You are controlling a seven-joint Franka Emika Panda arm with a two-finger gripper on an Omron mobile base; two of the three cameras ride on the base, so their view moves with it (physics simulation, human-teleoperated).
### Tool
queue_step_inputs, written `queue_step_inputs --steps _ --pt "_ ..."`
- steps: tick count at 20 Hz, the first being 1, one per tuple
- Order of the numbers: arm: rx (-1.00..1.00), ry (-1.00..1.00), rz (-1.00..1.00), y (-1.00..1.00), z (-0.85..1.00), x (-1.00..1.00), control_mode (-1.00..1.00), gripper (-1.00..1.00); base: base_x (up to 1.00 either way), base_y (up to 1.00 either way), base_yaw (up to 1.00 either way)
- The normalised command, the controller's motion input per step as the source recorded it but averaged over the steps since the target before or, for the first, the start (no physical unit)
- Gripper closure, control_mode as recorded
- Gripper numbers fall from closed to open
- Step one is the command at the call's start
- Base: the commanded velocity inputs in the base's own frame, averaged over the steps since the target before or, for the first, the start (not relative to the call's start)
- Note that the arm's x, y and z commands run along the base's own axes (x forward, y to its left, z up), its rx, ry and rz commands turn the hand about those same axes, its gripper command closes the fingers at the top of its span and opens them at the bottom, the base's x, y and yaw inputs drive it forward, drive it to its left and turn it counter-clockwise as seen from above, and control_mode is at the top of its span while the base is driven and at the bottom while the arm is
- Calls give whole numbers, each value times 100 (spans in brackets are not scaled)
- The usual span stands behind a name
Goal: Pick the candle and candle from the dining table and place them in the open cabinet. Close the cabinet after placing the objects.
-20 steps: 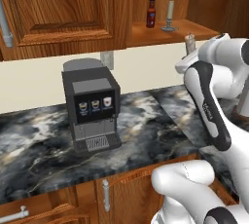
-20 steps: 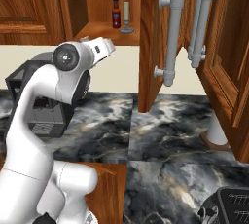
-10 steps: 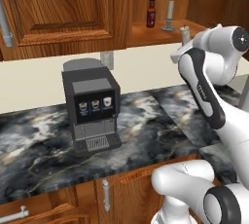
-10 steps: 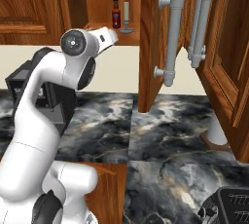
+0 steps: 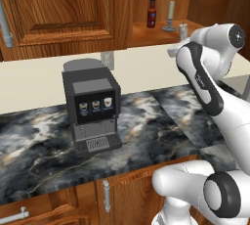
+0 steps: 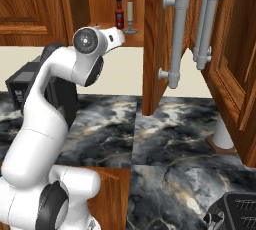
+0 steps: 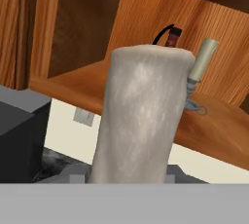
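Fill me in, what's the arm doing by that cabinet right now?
The gripper holds the stubby beige-grey candle upright, raised in front of the open cabinet. The tall cream stick candle on its small grey base already stands on the cabinet shelf, beside a red bottle with a dark cap. The stubby candle has not been set down yet, and the cabinet door hangs open, so placing it and closing the door remain.
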Motion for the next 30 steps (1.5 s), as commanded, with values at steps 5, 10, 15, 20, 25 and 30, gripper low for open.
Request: queue_step_inputs --steps 5,10,15,20,25,30 --pt "13 0 0 0 0 27 -100 100 0 0 0" --pt "9 2 1 0 -3 36 -100 100 0 0 0" --pt "2 7 5 0 -2 34 -100 100 0 0 0" --pt "0 9 6 1 -5 28 -100 100 0 0 0" --pt "0 7 7 0 -3 20 -100 100 0 0 0" --pt "0 4 9 0 0 10 -100 100 0 0 0"
